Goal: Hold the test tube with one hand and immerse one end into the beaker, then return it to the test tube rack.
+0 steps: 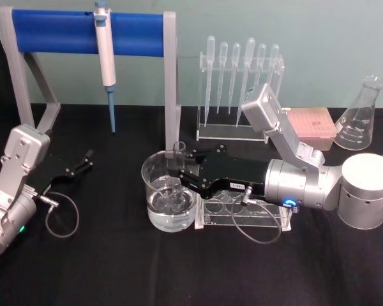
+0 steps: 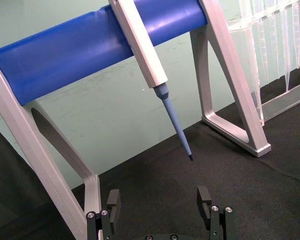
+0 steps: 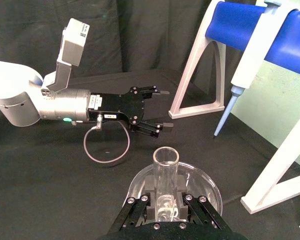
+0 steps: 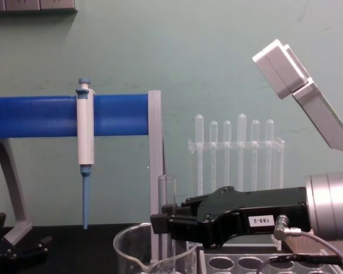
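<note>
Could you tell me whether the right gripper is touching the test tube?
Touching. The right wrist view shows the right gripper clamped against both sides of the test tube.

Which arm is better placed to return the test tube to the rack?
Right: the right end effector grips the test tube upright in the beaker, beside the rack. The left end effector sits open, far off.

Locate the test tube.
Centre of the head view: the test tube stands upright inside the beaker, gripped by the right gripper, just left of the test tube rack.
</note>
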You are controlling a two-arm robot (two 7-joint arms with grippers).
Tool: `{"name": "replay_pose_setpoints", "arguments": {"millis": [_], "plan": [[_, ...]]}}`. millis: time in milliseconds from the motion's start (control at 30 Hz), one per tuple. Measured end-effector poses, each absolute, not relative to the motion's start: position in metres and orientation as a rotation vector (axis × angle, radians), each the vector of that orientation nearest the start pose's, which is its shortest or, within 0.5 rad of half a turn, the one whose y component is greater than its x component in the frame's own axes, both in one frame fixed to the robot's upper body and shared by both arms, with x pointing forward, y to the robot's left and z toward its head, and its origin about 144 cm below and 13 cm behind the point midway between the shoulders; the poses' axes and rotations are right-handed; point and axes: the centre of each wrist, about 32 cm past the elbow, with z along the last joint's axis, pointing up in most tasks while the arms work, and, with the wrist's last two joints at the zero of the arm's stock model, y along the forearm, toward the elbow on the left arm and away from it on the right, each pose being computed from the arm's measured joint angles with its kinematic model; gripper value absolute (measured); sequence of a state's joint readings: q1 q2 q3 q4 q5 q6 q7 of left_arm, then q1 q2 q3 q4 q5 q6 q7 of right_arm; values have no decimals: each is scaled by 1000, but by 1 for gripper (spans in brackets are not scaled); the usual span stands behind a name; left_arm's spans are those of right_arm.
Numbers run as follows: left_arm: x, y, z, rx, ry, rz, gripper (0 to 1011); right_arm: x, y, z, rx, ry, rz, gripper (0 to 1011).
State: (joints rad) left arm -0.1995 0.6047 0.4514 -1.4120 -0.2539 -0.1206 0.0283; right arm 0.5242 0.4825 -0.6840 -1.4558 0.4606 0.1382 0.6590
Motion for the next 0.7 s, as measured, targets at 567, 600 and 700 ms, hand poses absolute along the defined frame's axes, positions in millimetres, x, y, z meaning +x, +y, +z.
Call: {"name": "replay_pose_setpoints", "arguments": {"millis": [567,600,700], "plan": [[489,310,1140,304,-285,1248,1000,546,-201,1226,-226,-74,-403,241],[489,310,1140,304,-285,1248,1000,546,-201,1226,-226,-74,-403,241],[489,310,1140,304,-285,1248,1000,546,-201,1226,-227,-74,-403,241]]}}
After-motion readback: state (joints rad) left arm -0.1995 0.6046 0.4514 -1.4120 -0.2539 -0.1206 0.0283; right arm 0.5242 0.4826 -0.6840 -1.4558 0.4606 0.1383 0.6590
